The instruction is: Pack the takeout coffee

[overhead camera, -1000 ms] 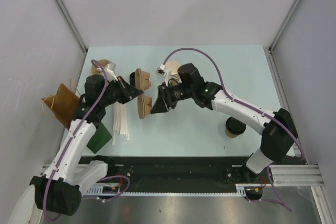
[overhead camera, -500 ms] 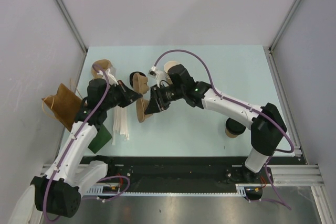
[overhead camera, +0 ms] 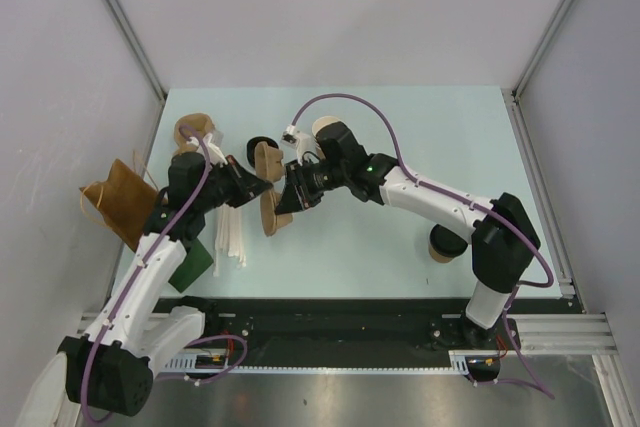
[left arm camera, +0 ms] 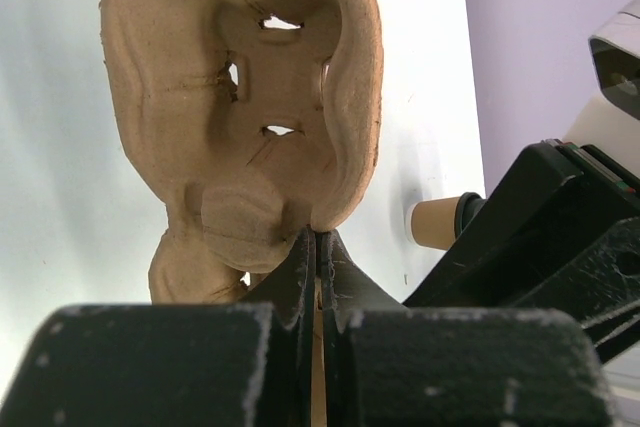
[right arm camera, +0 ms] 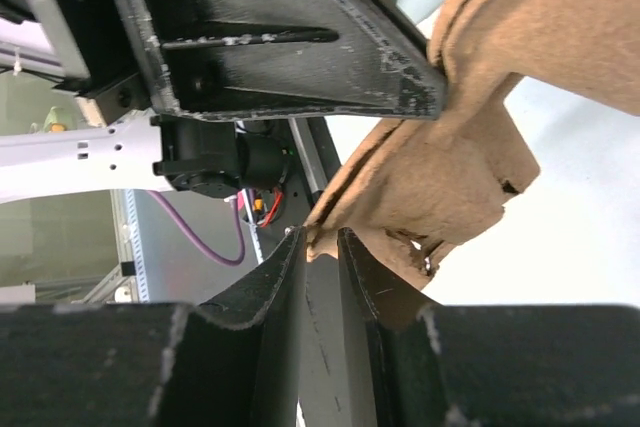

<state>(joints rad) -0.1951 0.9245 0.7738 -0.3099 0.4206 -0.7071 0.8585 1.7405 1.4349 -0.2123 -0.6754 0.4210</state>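
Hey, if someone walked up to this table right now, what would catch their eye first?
The tan pulp carrier held mid-table between both arms: the left gripper is shut on one edge, and the right gripper has its jaws either side of another. After that, the lidded coffee cup standing alone at the near right beside the right arm, and the brown bag at the table's left edge.
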